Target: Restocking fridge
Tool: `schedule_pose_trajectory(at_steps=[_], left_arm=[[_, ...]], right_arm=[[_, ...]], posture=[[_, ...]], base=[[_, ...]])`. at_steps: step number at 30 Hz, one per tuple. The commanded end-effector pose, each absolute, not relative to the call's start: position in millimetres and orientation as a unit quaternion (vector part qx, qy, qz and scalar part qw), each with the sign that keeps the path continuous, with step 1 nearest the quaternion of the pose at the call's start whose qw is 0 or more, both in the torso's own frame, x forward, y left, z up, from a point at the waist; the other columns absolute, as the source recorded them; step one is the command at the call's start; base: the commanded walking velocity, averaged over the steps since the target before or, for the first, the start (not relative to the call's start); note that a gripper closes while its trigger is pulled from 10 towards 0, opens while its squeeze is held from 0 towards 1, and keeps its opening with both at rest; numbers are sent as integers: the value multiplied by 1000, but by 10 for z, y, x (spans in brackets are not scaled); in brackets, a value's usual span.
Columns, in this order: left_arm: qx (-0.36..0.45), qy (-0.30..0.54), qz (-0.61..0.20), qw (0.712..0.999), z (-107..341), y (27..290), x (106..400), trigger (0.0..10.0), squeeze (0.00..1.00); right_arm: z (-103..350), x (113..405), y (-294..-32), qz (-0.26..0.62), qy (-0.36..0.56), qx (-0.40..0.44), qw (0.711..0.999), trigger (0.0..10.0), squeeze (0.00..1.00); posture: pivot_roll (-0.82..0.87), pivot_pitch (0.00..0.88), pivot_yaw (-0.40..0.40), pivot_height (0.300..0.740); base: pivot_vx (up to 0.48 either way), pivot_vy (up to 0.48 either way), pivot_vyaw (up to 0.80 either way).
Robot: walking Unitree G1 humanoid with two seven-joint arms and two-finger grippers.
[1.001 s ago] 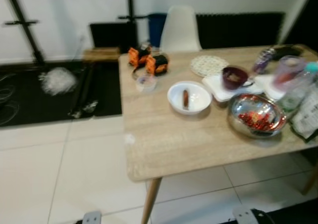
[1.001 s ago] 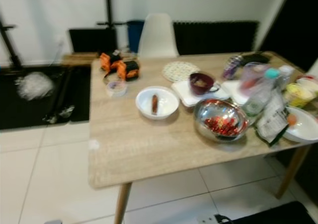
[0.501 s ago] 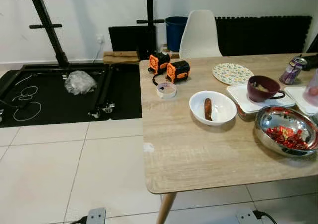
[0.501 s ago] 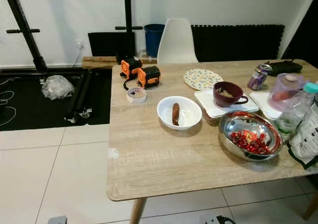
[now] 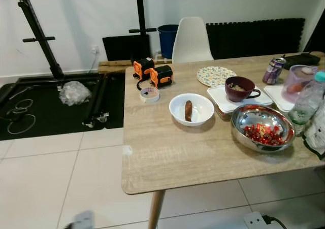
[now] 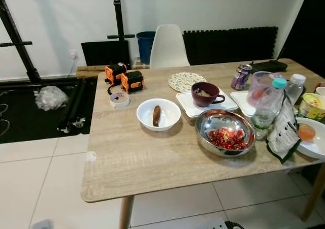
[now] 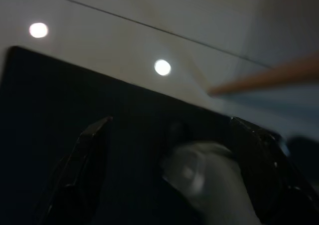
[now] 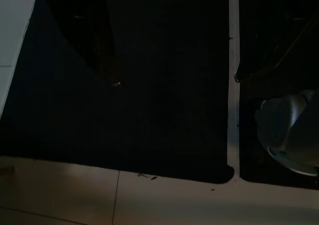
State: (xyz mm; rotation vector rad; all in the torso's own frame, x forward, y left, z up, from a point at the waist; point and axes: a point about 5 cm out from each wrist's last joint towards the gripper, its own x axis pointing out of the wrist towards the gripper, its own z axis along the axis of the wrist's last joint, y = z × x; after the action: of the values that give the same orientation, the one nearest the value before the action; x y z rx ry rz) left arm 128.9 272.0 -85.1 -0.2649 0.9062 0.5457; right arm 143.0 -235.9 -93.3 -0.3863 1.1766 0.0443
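On the left, a black floor mat (image 5: 51, 107) carries a crumpled clear bag (image 5: 73, 92) beside black stand legs. The wooden table (image 6: 152, 163) holds, from its left end, two orange-and-black tape measures (image 6: 124, 76), a roll of tape (image 6: 120, 99), a white bowl with a sausage (image 6: 158, 114), a patterned plate (image 6: 186, 80), a maroon mug (image 6: 205, 93) on a white tray, and a steel bowl of red pieces (image 6: 225, 132). The right eye view adds, further right, a water bottle (image 6: 266, 112), a yellow tub (image 6: 312, 106) and a dish with an orange item (image 6: 310, 136).

The left gripper (image 7: 174, 170) hangs over a dark mat, fingers spread wide, holding nothing. The right gripper (image 8: 174, 75) hangs likewise above the black mat, fingers well apart.
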Motion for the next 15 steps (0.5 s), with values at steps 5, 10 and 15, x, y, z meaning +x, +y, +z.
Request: schedule_pose_trajectory(at_steps=[5, 10, 15], left_arm=[[-175, 266, 412, 854, -381, 3539, 1403, 10000, 0], [-214, 68, 388, 894, 341, 4096, 1792, 10000, 0], [-177, -31, 245, 953, 897, 4123, 2253, 10000, 0]], right_arm=[[-935, 1426, -2358, 20, 553, -179, 813, 10000, 0], [-939, 1416, -2356, 19, 554, -177, 813, 10000, 0], [-943, 1402, -2359, 20, 557, -176, 812, 10000, 0]], posture=[[-24, 0, -5, 740], [-22, 0, -2, 740], [-17, 0, -7, 740]], base=[[0, 0, 0], [0, 0, 0], [0, 0, 0]])
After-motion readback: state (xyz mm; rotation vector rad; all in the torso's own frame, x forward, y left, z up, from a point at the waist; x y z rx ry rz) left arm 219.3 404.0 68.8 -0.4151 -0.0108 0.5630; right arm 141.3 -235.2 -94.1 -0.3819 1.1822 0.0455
